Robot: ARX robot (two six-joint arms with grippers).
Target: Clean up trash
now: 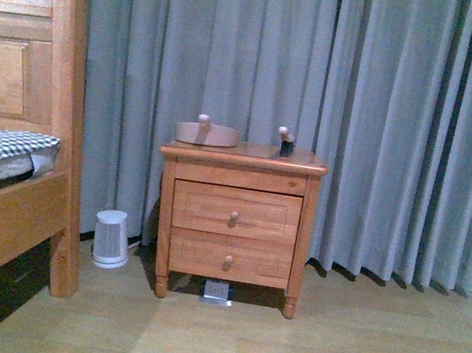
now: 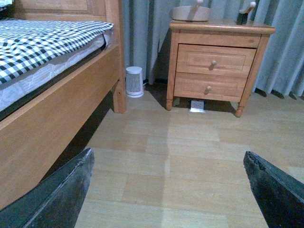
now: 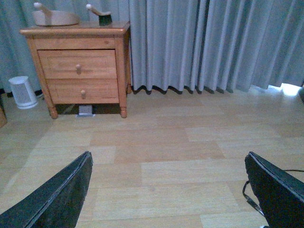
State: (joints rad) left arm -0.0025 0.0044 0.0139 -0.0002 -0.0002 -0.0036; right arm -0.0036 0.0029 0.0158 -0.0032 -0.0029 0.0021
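Left tool point(image 2: 167, 161) and right tool point(image 3: 167, 161) both gape wide, empty. No trash shows. The dustpan point(image 1: 207, 133) sits well ahead on the nightstand point(image 1: 237, 202), likely nearer the left.

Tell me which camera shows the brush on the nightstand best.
Right wrist view: the brush sits whole and side-on, handle and dark bristles distinct. Front view shows it small, nearly end-on. Left wrist view has it crowded against the picture's edge.
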